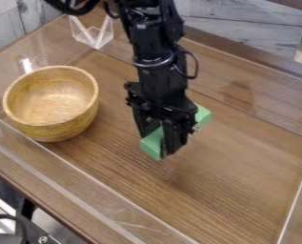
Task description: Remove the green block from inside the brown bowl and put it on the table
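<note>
Black pincer [162,145] clenched on small bright green rectangular block [154,145], low over brown wood-grain worktop [242,162]; round light-brown wooden bowl [49,103] well apart, at left.

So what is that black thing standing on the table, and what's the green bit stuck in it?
The black thing is a robot arm. At its bottom end is a gripper, which works like two fingers that pinch. Right now they are pinched shut on a green block, holding it low over the table. There is only one picture of this moment, taken by a camera looking down at the table from the front, a bit to one side. On the left sits a round brown bowl made of wood, and it is empty inside. At the back there is a small clear plastic stand. The robot's job is to put the block down on the table, and it hasn't let go yet.
</note>
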{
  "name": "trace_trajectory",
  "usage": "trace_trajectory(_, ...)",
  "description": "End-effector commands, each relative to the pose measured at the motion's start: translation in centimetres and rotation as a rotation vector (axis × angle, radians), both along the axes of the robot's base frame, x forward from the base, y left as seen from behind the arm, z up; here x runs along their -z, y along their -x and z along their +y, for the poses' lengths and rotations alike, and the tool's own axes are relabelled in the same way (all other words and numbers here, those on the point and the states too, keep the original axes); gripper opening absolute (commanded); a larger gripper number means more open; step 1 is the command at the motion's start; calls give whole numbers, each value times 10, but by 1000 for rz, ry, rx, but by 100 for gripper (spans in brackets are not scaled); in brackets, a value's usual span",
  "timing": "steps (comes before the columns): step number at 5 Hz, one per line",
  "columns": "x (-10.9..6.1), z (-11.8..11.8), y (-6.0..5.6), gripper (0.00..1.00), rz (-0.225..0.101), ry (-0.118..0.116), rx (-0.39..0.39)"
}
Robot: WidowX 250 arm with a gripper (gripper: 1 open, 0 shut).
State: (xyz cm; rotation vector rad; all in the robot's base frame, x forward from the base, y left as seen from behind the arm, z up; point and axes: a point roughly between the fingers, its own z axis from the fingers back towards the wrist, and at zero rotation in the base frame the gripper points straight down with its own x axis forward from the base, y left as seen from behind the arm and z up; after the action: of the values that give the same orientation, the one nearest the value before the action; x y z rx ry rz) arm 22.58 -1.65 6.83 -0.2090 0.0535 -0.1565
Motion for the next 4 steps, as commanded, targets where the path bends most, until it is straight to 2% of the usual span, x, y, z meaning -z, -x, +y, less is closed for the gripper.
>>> trace_trajectory(1, -8, 4, -9, 0, -48, 1, -10)
trace_trajectory(4, -4, 7, -15, 0, -53, 10, -15)
